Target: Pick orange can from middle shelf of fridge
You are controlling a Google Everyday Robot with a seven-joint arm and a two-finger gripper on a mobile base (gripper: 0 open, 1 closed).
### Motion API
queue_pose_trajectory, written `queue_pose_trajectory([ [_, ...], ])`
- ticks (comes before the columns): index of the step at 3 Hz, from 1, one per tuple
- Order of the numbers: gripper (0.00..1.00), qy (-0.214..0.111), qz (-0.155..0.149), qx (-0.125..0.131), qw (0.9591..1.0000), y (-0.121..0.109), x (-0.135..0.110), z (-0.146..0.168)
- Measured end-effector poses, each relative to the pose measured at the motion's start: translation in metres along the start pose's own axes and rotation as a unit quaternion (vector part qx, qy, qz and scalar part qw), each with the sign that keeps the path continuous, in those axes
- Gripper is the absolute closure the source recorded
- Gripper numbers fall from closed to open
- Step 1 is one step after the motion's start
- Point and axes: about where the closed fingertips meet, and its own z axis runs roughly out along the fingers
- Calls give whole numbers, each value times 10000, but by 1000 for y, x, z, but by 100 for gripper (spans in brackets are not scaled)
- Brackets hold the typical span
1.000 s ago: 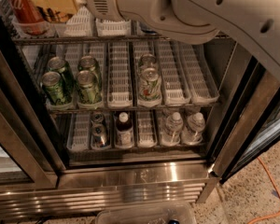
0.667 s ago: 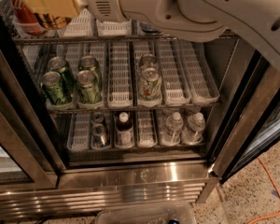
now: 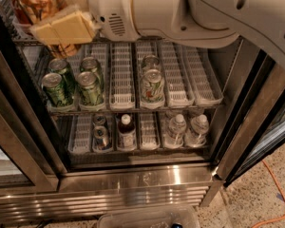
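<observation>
The orange can (image 3: pixel 36 2), shiny copper with a silver top, is at the top left, in front of the middle shelf (image 3: pixel 23 42) of the fridge (image 3: pixel 133 179). My gripper (image 3: pixel 51 17) is shut on it. One tan finger (image 3: pixel 64 28) lies across the can's lower part, and the can's base shows just under it. The white arm (image 3: pixel 180 11) reaches in from the upper right and hides most of the middle shelf and its lanes.
Below is a rack with green cans (image 3: pixel 57 89) and white lane trays. The bottom rack holds water bottles (image 3: pixel 176 127), a dark bottle (image 3: pixel 126 130) and a can. The dark door frame (image 3: pixel 249 137) stands at the right. An orange cable (image 3: pixel 270 194) lies on the floor.
The can, held between the fingers, has come outward and down from the middle shelf towards the camera. The arm has drawn back with it.
</observation>
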Motion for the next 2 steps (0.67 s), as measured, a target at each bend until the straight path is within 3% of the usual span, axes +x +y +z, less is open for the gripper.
queue_pose_trajectory([
  [2, 100, 211, 98, -379, 9990, 24, 25, -11],
])
